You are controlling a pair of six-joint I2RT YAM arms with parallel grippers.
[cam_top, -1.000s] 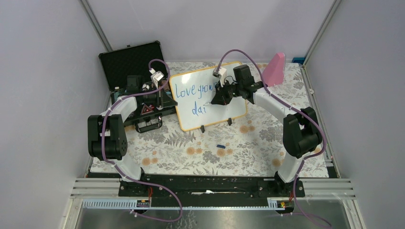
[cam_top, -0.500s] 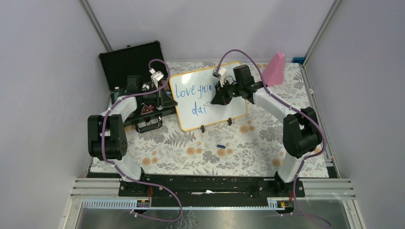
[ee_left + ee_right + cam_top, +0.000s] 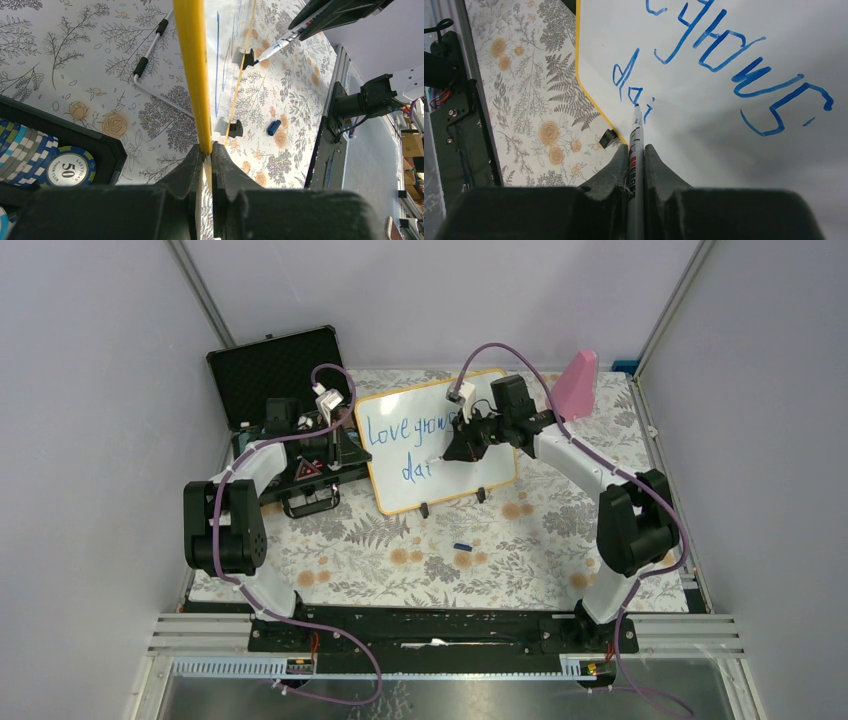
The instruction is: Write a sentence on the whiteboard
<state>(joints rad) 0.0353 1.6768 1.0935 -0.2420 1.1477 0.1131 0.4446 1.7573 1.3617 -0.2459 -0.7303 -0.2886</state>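
Whiteboard [image 3: 470,478] stands propped on two black feet mid-bench [image 3: 400,550], just right of the open black case [image 3: 270,365]. Left end effector [image 3: 206,149] is clenched on the board's yellow rim at its left edge. Right end effector [image 3: 636,157] is clenched on a marker [image 3: 634,135], with the tip a little off the board surface by the "i". Sentence [image 3: 393,430] in blue reads "Love grows" above and "dai" below. A blue cap [image 3: 461,546] lies on the bench in front of the board.

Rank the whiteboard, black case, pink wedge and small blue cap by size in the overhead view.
1. Whiteboard and case: they look about alike, and the case is partly hidden, so I won't rank one over the other.
2. Pink wedge.
3. Blue cap, by far the smallest.
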